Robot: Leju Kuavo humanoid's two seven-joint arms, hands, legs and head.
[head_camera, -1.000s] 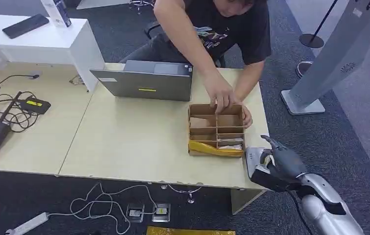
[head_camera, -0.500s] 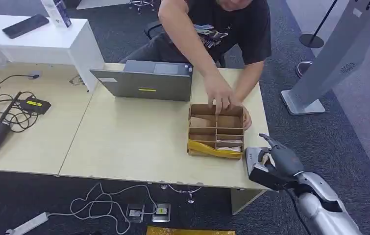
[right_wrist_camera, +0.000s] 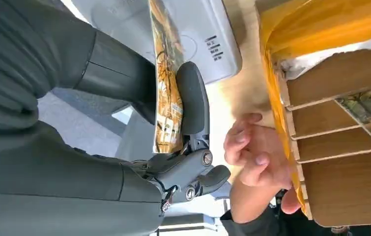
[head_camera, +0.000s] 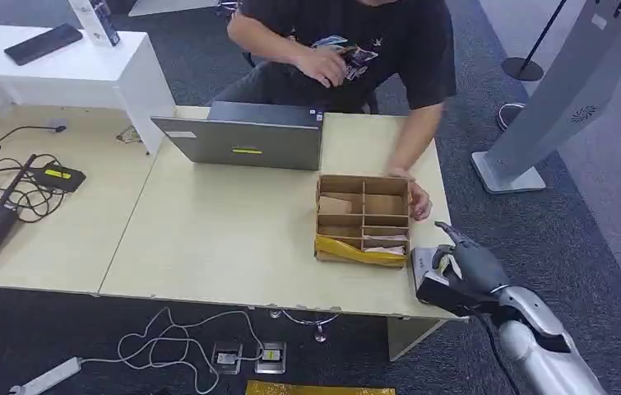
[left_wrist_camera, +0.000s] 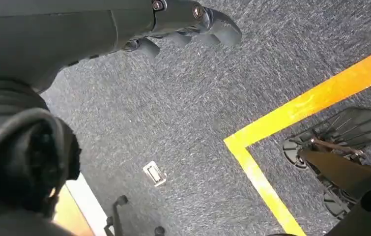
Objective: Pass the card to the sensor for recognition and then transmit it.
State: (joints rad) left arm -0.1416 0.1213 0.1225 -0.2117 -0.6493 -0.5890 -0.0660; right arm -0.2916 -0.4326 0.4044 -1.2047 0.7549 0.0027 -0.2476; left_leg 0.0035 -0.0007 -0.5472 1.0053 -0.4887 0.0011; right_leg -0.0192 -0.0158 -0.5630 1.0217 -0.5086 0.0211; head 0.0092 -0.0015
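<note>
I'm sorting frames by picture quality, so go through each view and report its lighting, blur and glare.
Head view: even indoor light, soft shadows, overall slightly soft; the person's raised hand is motion-blurred. Left wrist view: the carpet and yellow floor tape are sharp, while the left hand is dark. Right wrist view: the card in the right hand is sharp, and the white sensor looks bright.

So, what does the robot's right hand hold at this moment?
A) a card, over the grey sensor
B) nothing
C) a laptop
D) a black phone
A: in the right wrist view the right hand pinches the card edge-on over the grey sensor.
</note>
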